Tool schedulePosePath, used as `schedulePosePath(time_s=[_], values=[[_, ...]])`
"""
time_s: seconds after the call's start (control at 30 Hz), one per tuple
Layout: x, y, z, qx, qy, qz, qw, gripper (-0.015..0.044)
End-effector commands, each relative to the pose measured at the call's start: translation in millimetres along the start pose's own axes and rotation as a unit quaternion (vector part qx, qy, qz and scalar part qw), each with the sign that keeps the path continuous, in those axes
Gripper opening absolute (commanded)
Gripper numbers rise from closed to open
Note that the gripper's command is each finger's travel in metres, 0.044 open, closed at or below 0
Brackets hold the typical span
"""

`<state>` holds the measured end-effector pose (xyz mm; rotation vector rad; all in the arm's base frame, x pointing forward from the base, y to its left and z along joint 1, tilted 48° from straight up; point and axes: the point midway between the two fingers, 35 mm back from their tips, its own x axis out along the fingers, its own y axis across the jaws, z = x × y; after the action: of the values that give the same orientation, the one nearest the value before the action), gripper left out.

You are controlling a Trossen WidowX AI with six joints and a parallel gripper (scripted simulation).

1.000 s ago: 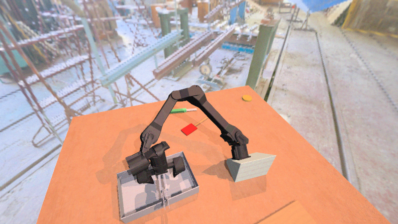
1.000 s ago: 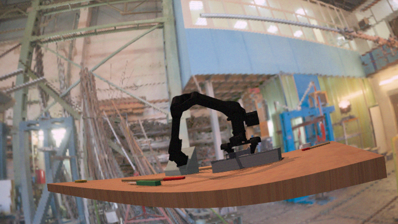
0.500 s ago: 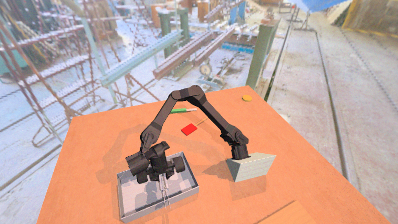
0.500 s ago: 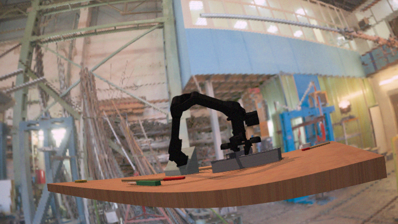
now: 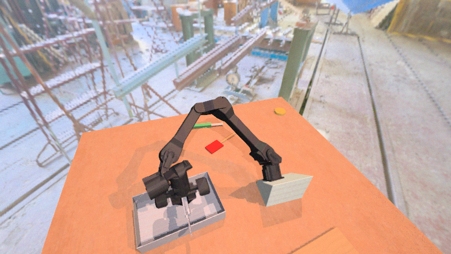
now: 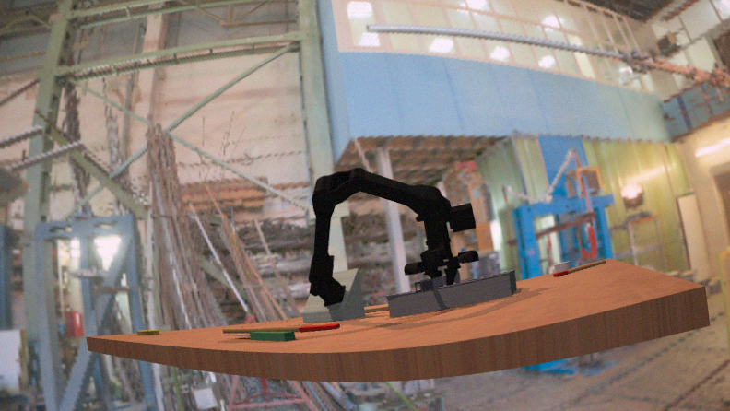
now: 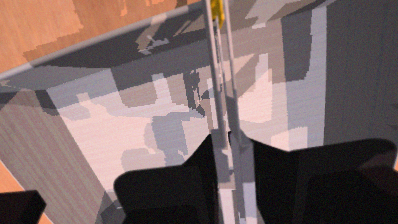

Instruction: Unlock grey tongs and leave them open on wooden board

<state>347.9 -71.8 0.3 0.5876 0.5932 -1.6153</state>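
Note:
The grey tongs (image 5: 189, 216) (image 7: 214, 65) lie across the roasting tin (image 5: 211, 219) (image 6: 413, 305) (image 7: 360, 65), one end over its near rim in the top view. In the wrist view their two long arms run close together, with a small yellow part (image 7: 217, 12) between them at the top edge. My gripper (image 5: 184, 200) (image 6: 449, 279) (image 7: 220, 137) points down into the tin and is shut on the tongs' arms, one finger on each side. Whether the tongs clear the rim cannot be told. The wooden board (image 5: 331, 246) shows partly at the bottom edge of the top view.
The arm's base stands on a pale block (image 5: 287, 189) (image 6: 352, 296) between tin and board. A red-bladed spatula (image 5: 214, 146) (image 6: 319, 327), a green-handled tool (image 5: 201, 125) (image 6: 272, 335) and a yellow disc (image 5: 279, 111) (image 6: 147, 332) lie farther off. The tin's walls surround the fingers.

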Motion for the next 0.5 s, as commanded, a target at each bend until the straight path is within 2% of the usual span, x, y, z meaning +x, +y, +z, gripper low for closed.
schedulePosePath(time_s=[0.0,0.03,0.13,0.33,0.47], values=[[-2,1,0,-0.001,0.0,0.001,1.0,-0.0133],[-7,2,-1,-0.003,0.001,0.001,1.0,-0.015],[-32,6,-2,-0.016,0.001,0.003,1.0,-0.015],[-120,2,-2,-0.059,-0.006,0.007,0.998,-0.015],[-131,0,-2,-0.064,-0.008,0.007,0.998,-0.015]])
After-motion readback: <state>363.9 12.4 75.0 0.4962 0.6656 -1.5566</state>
